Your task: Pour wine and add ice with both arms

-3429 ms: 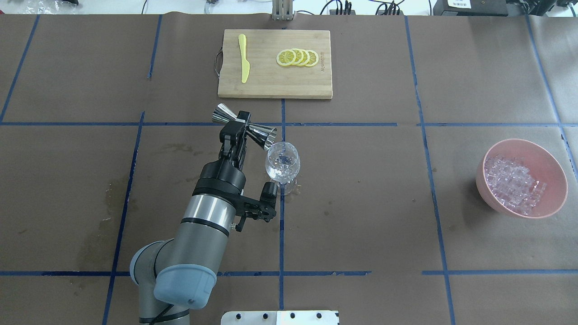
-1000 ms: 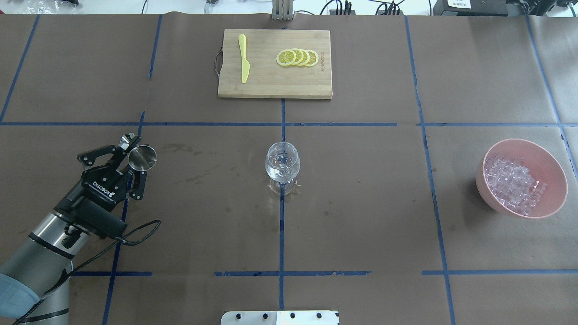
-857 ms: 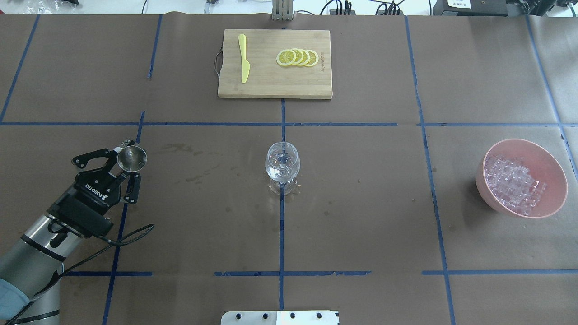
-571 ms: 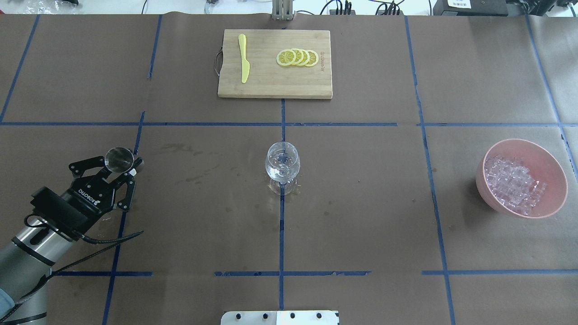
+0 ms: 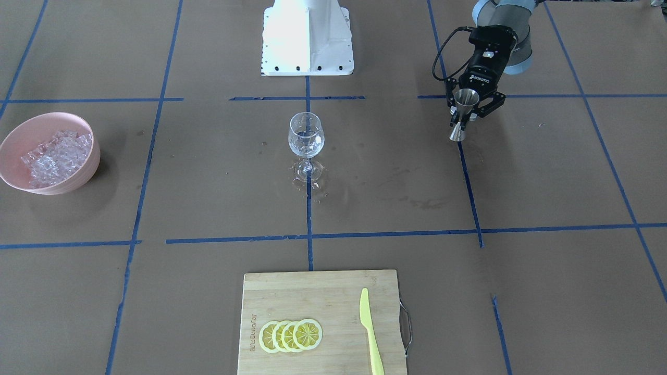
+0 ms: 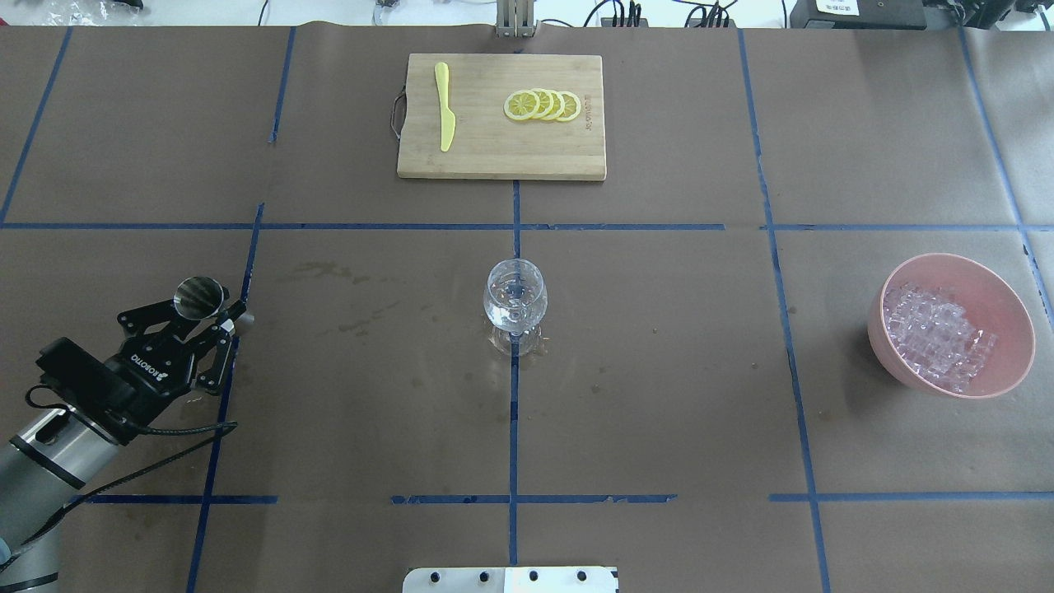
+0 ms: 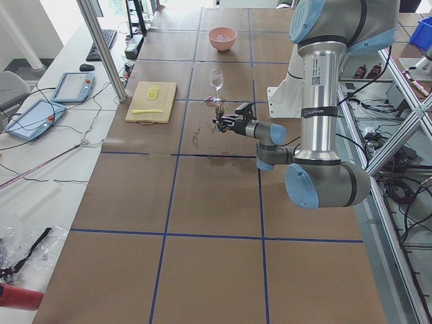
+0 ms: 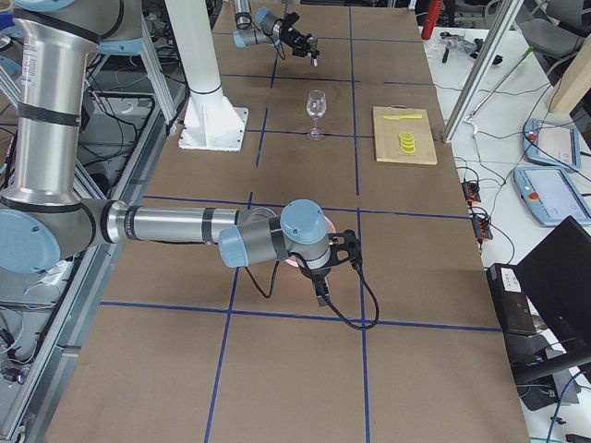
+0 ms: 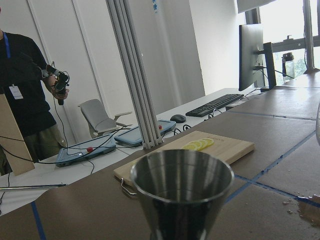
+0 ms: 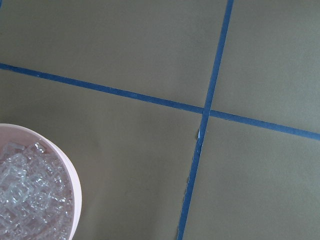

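Note:
My left gripper (image 6: 206,319) is shut on a steel jigger (image 6: 200,296) and holds it upright at the table's left side, far from the wine glass (image 6: 515,301). In the front-facing view the gripper (image 5: 464,115) clasps the jigger (image 5: 467,98) at its waist, its foot well above the table. The jigger's open mouth (image 9: 182,175) fills the left wrist view. The glass (image 5: 306,136) stands at the centre with a little clear wine (image 5: 306,148) in it. Ice (image 6: 935,333) is heaped in a pink bowl (image 6: 955,257) at the right. My right gripper (image 8: 323,281) shows only in the exterior right view, near the bowl; I cannot tell if it is open.
A wooden cutting board (image 6: 494,156) with lemon slices (image 6: 543,105) and a yellow knife (image 6: 445,107) lies at the table's far side. Wet marks surround the glass foot (image 5: 307,179). The white robot base (image 5: 307,36) stands at the near edge. The right wrist view shows ice (image 10: 25,200).
The left arm has drawn back from over the glass to the table's left, turning the jigger from tipped to upright, and over the last second shifted further left. Glass and bowl have not moved.

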### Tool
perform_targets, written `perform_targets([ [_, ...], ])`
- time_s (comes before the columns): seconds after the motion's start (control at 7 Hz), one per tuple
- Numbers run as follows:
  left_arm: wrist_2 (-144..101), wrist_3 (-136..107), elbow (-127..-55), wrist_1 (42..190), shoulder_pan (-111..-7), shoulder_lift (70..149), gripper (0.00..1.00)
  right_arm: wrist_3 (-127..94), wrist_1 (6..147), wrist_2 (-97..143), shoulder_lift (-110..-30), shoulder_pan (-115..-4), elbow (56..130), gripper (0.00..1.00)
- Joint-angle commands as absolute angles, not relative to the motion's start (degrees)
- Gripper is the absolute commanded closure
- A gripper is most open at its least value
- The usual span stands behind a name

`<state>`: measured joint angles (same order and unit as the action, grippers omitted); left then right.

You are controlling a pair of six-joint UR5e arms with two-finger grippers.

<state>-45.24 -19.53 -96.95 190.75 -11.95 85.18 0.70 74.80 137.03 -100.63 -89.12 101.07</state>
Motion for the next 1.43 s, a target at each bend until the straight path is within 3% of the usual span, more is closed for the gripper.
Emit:
perform_targets([
  [0.0,-45.35,-34.46,-92.58,191.42,-11.87,84.29,1.00,0.70,74.79,137.11,-100.72,-89.12,101.16,0.00],
  [1.29,-43.68,-41.75,-84.64,191.60,-11.78,83.93,1.00,0.79,74.79,137.02,-100.81,-89.12,101.43,0.00],
])
